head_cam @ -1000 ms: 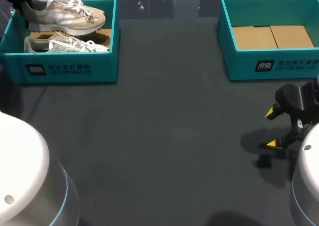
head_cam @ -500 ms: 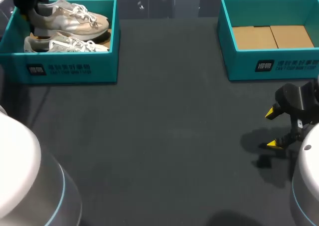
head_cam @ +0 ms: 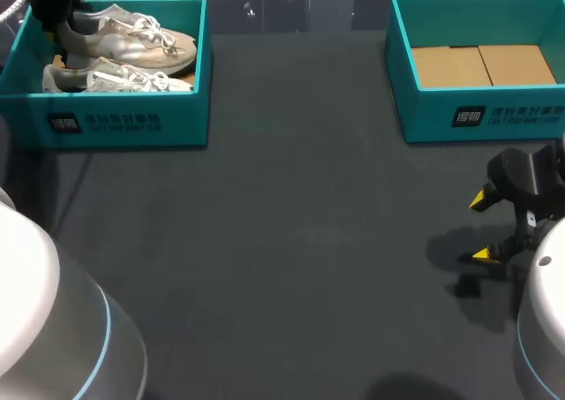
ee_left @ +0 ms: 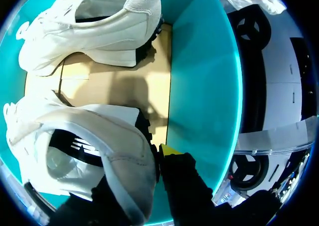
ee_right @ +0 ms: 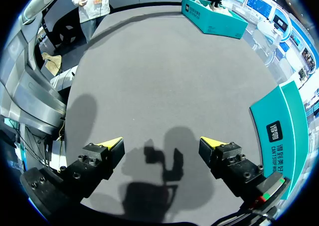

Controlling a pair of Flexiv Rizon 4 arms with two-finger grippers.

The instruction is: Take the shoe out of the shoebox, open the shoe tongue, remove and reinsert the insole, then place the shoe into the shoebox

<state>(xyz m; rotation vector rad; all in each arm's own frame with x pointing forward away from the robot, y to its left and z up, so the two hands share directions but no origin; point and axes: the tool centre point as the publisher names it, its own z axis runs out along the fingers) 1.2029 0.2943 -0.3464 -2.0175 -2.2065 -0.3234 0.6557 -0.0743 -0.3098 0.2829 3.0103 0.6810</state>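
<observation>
Hanging open over the table point(head_cam: 291, 241), the right end effector point(ee_right: 160, 142) cannot help; farther off, the left end effector point(ee_left: 142, 171) pinches the shoe point(ee_left: 114, 136) by its heel inside the shoebox point(ee_left: 199, 86), where it could slip or snag the wall.

Matt teal card shoebox point(head_cam: 124, 122); shoe point(ee_left: 99, 136) — rough suede heel, smooth sides; table point(head_cam: 291, 241) — matt grey.

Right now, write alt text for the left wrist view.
The left hand clamps the heel of a white shoe, one finger inside it and one outside, within a teal shoebox. A second white shoe lies ahead on the box's cardboard floor.
</observation>
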